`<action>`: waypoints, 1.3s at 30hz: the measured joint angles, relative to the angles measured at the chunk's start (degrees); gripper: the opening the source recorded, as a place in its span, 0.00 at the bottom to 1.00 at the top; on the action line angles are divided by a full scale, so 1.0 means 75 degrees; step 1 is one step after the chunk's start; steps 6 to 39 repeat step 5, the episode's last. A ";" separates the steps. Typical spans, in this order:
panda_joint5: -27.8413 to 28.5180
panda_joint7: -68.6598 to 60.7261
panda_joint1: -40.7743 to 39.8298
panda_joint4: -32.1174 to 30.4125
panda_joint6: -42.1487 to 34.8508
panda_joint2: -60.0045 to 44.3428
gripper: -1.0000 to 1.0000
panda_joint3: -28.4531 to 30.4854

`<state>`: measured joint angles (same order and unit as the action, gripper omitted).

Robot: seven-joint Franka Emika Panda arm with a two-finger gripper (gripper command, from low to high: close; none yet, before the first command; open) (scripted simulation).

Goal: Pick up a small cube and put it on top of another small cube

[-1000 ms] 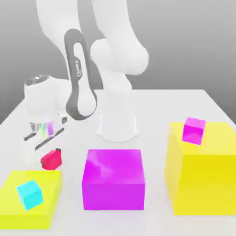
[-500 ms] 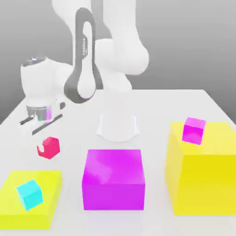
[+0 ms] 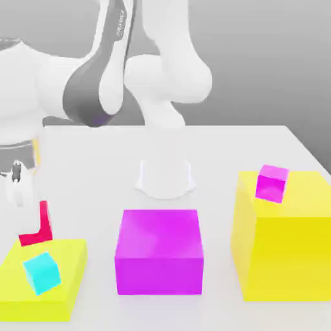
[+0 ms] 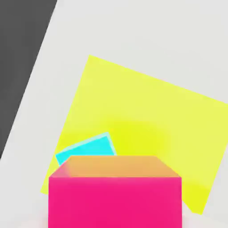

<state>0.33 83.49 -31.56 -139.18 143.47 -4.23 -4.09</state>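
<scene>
Red cube (image 3: 35,227) lifted, in the gripper (image 3: 19,194) — jaws clamped on it — at 12 o'clock of the cyan cube (image 3: 42,271). Placement on cyan left.

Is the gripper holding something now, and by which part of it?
It seems to carry the small red cube above the cyan cube; the place of the hold cannot be told.

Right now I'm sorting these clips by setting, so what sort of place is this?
Probably a simulated tabletop for block stacking rather than a real room: a plain white table against a blank grey backdrop, flat-coloured blocks such as the large magenta block, and the small cyan cube on a low yellow block.
</scene>
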 joint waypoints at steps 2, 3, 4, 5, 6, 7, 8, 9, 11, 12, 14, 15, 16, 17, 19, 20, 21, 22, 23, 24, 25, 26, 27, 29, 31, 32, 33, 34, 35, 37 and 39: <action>0.0076 0.0014 0.0008 -0.0038 0.0549 -0.0512 1.00 0.0023; 0.0076 0.0014 0.0008 -0.0038 0.0550 -0.0512 1.00 0.0023; 0.0076 0.0014 0.0008 -0.0038 0.0550 -0.0512 1.00 0.0023; 0.0076 0.0014 0.0008 -0.0038 0.0550 -0.0512 1.00 0.0023; 0.0076 0.0014 0.0008 -0.0038 0.0550 -0.0512 1.00 0.0023; 0.0076 0.0014 0.0008 -0.0038 0.0550 -0.0512 1.00 0.0023; 0.0076 0.0014 0.0008 -0.0038 0.0550 -0.0512 1.00 0.0023; 0.0076 0.0014 0.0008 -0.0038 0.0550 -0.0512 1.00 0.0023; 0.0076 0.0014 0.0008 -0.0038 0.0550 -0.0512 1.00 0.0023; 0.0076 0.0014 0.0008 -0.0038 0.0550 -0.0512 1.00 0.0023; 0.0076 0.0014 0.0008 -0.0038 0.0550 -0.0512 1.00 0.0023; 0.0076 0.0014 0.0008 -0.0038 0.0550 -0.0512 1.00 0.0023; 0.0076 0.0014 0.0008 -0.0038 0.0550 -0.0512 1.00 0.0023; 0.0076 0.0014 0.0008 -0.0038 0.0550 -0.0512 1.00 0.0023; 0.0076 0.0014 0.0008 -0.0038 0.0550 -0.0512 1.00 0.0023; 0.0076 0.0014 0.0008 -0.0038 0.0550 -0.0512 1.00 0.0023; 0.0076 0.0014 0.0008 -0.0038 0.0550 -0.0512 1.00 0.0023; 0.0076 0.0014 0.0008 -0.0038 0.0550 -0.0512 1.00 0.0023; 0.0076 0.0014 0.0008 -0.0038 0.0550 -0.0512 1.00 0.0023; 0.0076 0.0014 0.0008 -0.0038 0.0550 -0.0512 1.00 0.0023; 0.0076 0.0014 0.0008 -0.0038 0.0550 -0.0512 1.00 0.0023; 0.0076 0.0014 0.0008 -0.0038 0.0550 -0.0512 1.00 0.0023; 0.0076 0.0014 0.0008 -0.0038 0.0550 -0.0512 1.00 0.0023; 0.0076 0.0014 0.0008 -0.0038 0.0550 -0.0512 1.00 0.0023; 0.0076 0.0014 0.0008 -0.0038 0.0550 -0.0512 1.00 0.0023; 0.0076 0.0014 0.0008 -0.0038 0.0550 -0.0512 1.00 0.0023; 0.0076 0.0014 0.0008 -0.0038 0.0550 -0.0512 1.00 0.0023; 0.0076 0.0014 0.0008 -0.0038 0.0550 -0.0512 1.00 0.0023; 0.0076 0.0014 0.0008 -0.0038 0.0550 -0.0512 1.00 0.0023; 0.0076 0.0014 0.0008 -0.0038 0.0550 -0.0512 1.00 0.0023; 0.0076 0.0014 0.0008 -0.0038 0.0550 -0.0512 1.00 0.0023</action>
